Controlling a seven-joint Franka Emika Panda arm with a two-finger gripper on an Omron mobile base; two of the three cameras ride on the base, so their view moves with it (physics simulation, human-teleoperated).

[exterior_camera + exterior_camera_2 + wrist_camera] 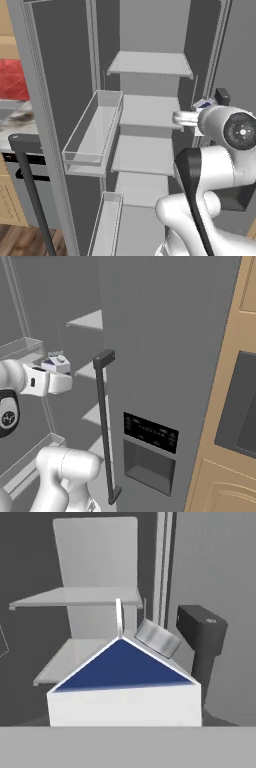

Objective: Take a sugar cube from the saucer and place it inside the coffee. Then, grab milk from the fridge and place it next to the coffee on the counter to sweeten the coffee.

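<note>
Fridge: tall grey cabinet standing open in front of the claw; pale shelves stacked one above another ahead of it, so the arm can reach straight in from the front.
Fridge door, closed half: grey panel to the right of the claw, carrying a dark dispenser panel low down.
Bar handle: long dark vertical bar on that door, just right of the claw and well clear of it; its top bracket also shows in the hand view beside the carton.
Door bin: clear tray on the open door, well left of the claw; nothing visible inside.
Claw: drawn back in front of the open fridge at middle-shelf height, the carton right at it. The jaws are closed on the carton.
Milk: white gable-top carton with a dark blue roof panel and a grey round cap, directly in front of the claw, upright, held up in the air in front of the fridge. Judged step: fetching it for the counter — it is already out of the fridge.
</note>
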